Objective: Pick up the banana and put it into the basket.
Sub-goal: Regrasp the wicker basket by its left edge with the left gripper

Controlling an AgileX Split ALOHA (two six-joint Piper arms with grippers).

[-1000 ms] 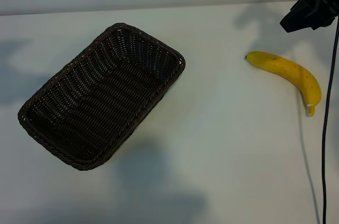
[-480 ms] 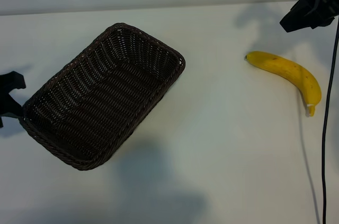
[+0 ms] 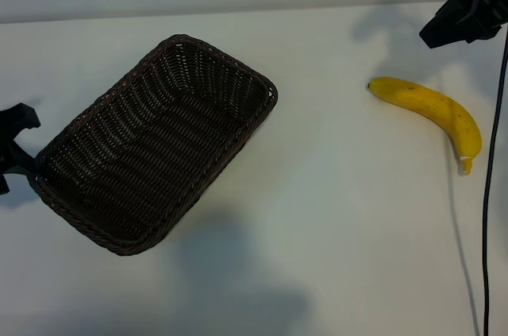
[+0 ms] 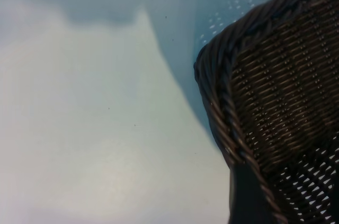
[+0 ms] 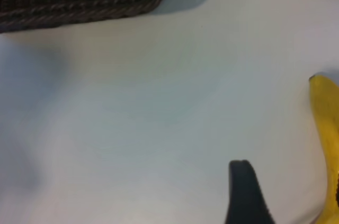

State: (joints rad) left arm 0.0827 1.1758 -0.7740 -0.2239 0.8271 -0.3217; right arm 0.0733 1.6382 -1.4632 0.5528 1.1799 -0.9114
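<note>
Exterior view, steeply from above: white surface (image 3: 333, 256) carrying a dark brown woven wicker basket (image 3: 155, 141) at centre-left, set diagonally, nothing inside. Ripe yellow banana (image 3: 432, 113) lying on the surface at far right, well apart from the basket, pale stem tip pointing toward the near edge. Thin black cable (image 3: 486, 217) running down the right edge, just beside the banana's stem. Left gripper (image 3: 12, 149) mostly cut off by the left edge, only a dark fragment showing, just beside the basket's corner. Right gripper (image 3: 464, 14) at the upper right corner, partly cut off, hovering above and behind the banana, not touching it.

Left wrist view: braided rim of the basket's corner close up, one dark finger (image 4: 246, 197) partly visible against it. Fingers about half spread, holding nothing.

Right wrist view: single dark fingertip (image 5: 244, 192) visible, the other out of frame; banana cut off at the edge beside it. Fingers likewise about half spread, gripping nothing.
</note>
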